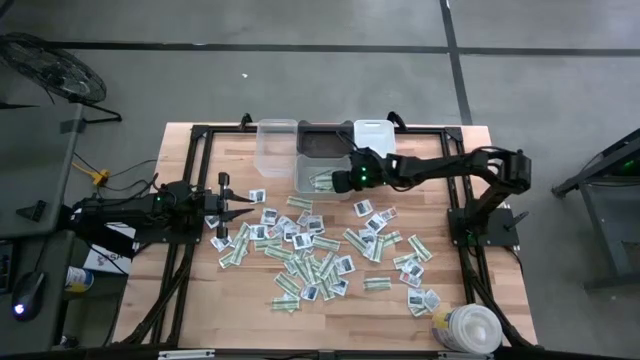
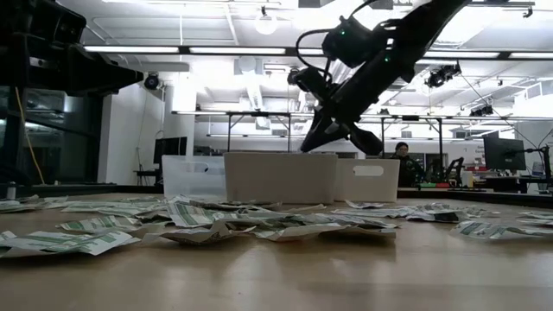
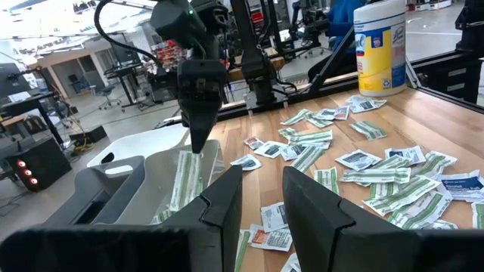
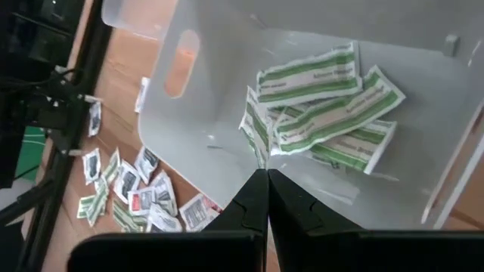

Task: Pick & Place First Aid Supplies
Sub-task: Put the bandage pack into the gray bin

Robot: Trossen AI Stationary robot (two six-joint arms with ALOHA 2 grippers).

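High: right hand (image 1: 335, 181) over clear bin (image 1: 303, 172) holding green strips (image 1: 322, 181); left hand (image 1: 243, 208) spread at edge of packet pile (image 1: 320, 250) on desk (image 1: 180, 290). Place step likely.

Low: right arm angled down behind bins.

Left wrist: fingers (image 3: 219, 204) apart, nothing held.

Right wrist: fingers pressed together; whether pinching a strip, cannot tell. Binned strips' long axes run at differing angles. Next: return to pile.

The desk (image 1: 180, 310) is pale blond wood with a black frame, strewn with packets (image 1: 320, 250): narrow ones striped green and white, squarish ones white with dark print. A clear bin (image 4: 204, 113) holds more green-and-white strips (image 4: 325, 106). The round tub (image 3: 380, 45) is white with a yellow and blue label.
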